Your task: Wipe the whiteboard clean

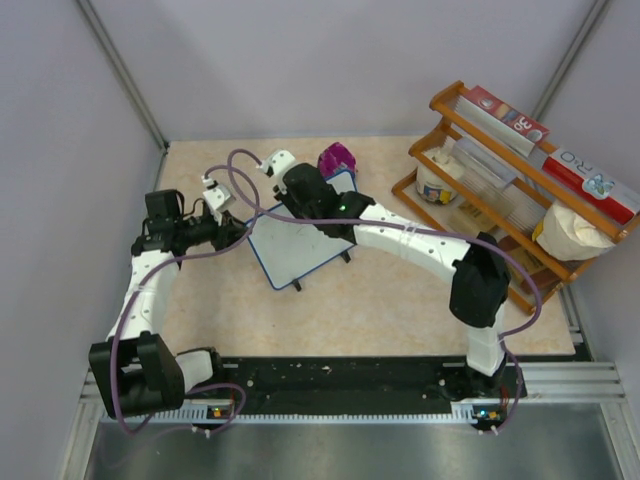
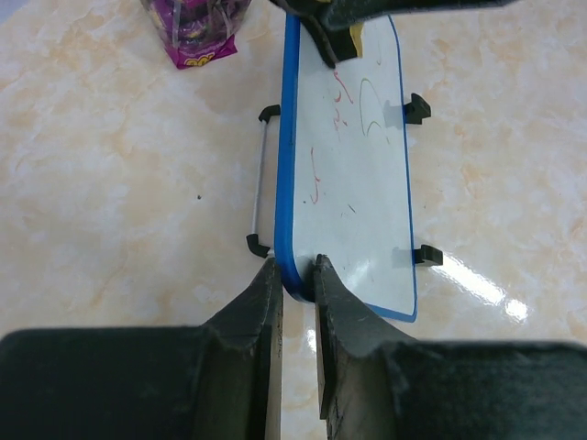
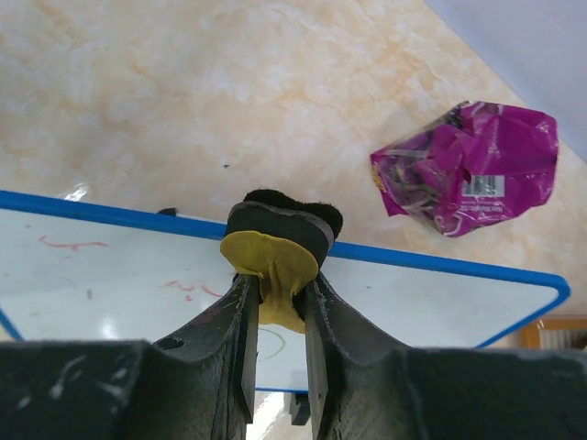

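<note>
The whiteboard (image 1: 303, 250), white with a blue frame and black feet, lies tilted on the table. It carries red scribbles and a green curve (image 2: 367, 105). My left gripper (image 1: 238, 232) is shut on the board's left blue corner (image 2: 295, 275). My right gripper (image 1: 300, 192) is shut on the yellow-and-black eraser (image 3: 275, 247). It holds the eraser's black pad against the board's far edge (image 3: 138, 284). The eraser also shows at the top of the left wrist view (image 2: 341, 37).
A crumpled purple snack bag (image 1: 337, 158) lies just beyond the board; it also shows in the right wrist view (image 3: 468, 170). A wooden rack (image 1: 505, 215) with boxes, a cup and a bag stands at the right. Walls close the table's left and back.
</note>
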`<action>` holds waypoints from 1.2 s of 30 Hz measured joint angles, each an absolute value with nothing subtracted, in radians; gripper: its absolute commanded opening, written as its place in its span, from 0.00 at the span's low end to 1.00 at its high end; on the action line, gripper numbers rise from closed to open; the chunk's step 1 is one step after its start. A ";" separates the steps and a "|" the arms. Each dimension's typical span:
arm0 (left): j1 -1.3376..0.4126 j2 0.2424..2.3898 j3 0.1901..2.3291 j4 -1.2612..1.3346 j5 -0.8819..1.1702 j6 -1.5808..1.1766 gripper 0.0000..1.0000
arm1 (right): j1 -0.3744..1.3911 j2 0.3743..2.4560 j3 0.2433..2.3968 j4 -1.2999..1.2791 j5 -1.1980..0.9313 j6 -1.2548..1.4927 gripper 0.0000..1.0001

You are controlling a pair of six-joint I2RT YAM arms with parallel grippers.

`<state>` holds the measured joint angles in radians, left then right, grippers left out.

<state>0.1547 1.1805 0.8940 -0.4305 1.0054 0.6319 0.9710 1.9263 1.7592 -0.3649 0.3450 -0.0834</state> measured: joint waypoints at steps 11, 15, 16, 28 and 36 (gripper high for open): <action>0.145 1.180 0.894 -0.444 0.993 0.632 0.00 | 0.945 1.923 1.748 -0.353 0.367 -0.083 0.00; 0.142 1.175 0.894 -0.445 0.987 0.628 0.00 | 0.962 1.923 1.747 -0.353 0.381 -0.080 0.00; 0.141 1.173 0.894 -0.446 0.986 0.627 0.00 | 0.966 1.923 1.747 -0.353 0.382 -0.078 0.00; 0.110 1.146 0.893 -0.448 1.005 0.619 0.00 | 1.094 1.937 1.790 -0.369 0.342 -0.034 0.00; 0.109 1.146 0.888 -0.437 0.984 0.615 0.00 | 1.107 1.979 1.842 -0.389 0.334 -0.015 0.00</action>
<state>0.1093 1.1458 0.8875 -0.4370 0.9836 0.6151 1.1072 1.9785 1.8416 -0.3889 0.3344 -0.0147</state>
